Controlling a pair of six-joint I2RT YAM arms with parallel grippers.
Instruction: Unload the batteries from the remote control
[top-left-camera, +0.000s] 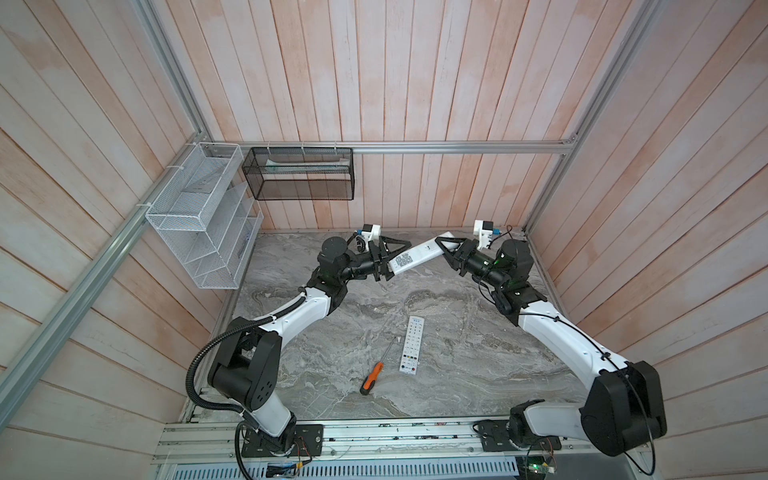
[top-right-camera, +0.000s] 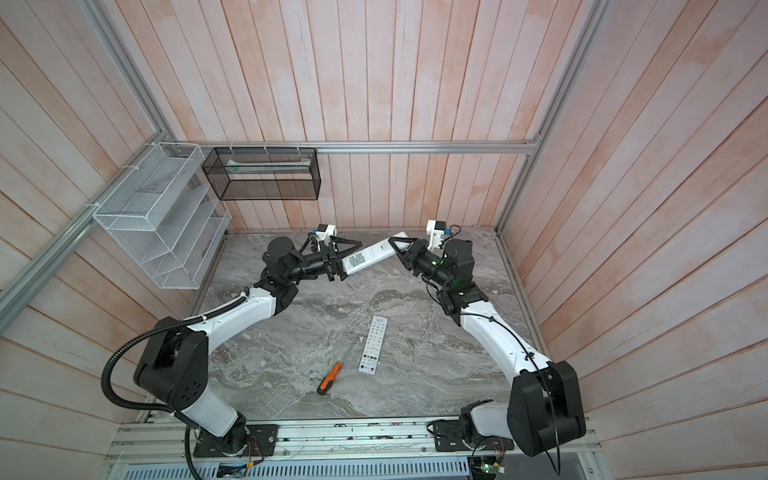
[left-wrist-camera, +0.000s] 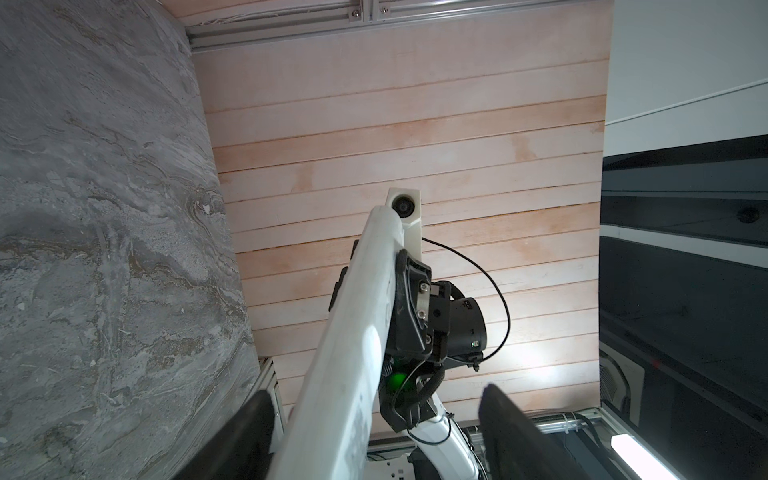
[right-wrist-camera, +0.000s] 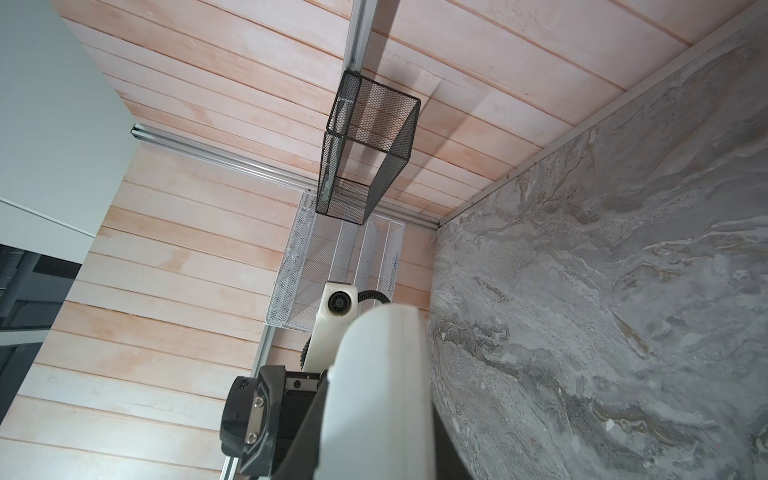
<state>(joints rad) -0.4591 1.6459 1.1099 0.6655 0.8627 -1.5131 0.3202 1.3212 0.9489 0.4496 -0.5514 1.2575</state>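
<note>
- You have the held remote (top-left-camera: 419, 253) in the air over the back of the table (top-left-camera: 478, 365), spanning between both arms
- Your right claw (top-left-camera: 441, 248) is pinching its far end
- Your left claw (top-left-camera: 400, 261) stands spread around the other end, one finger (left-wrist-camera: 515, 432) clear of it
- A second remote (top-left-camera: 411, 345) lies buttons up near the screwdriver (top-left-camera: 376, 374)
- The batteries are hidden in every view

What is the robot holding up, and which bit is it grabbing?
The right gripper is shut on the raised remote near one end. The left gripper stands open around the other end.
</note>
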